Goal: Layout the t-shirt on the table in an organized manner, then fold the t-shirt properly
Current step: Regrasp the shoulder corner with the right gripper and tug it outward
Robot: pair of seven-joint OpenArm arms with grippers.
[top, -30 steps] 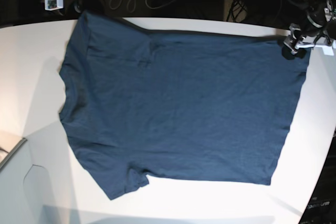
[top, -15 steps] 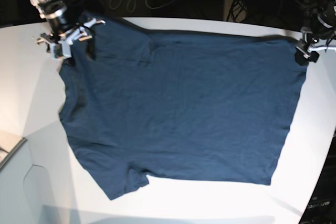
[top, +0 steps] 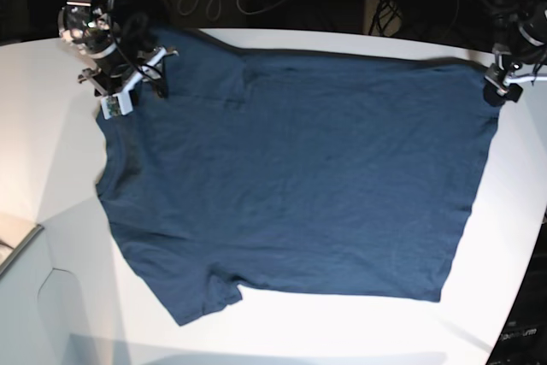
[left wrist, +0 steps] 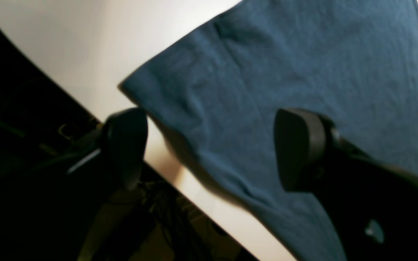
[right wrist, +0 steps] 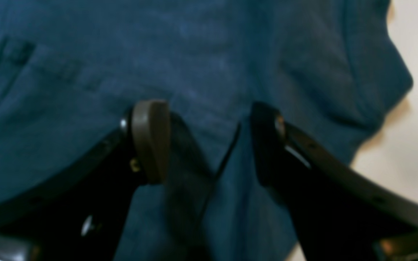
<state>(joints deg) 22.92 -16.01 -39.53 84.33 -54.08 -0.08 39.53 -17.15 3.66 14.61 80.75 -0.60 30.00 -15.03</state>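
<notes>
Navy t-shirt flat on table, open empty right hand over sleeve, open empty left hand at hem corner

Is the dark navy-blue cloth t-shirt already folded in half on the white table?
No, the dark navy-blue cloth t-shirt lies spread flat on the white table.

Bright light is falling from above, and both wrist views are coming out soft.

The table is glaring white in the base view, nearly washing out along its near edge, while the background behind it is sinking into black. The t-shirt is reading dark, its creases barely showing. Wrist pictures are blurring: cloth weave is smearing, and fingertips are looking hazy. A warm shadow is edging the cloth.
</notes>
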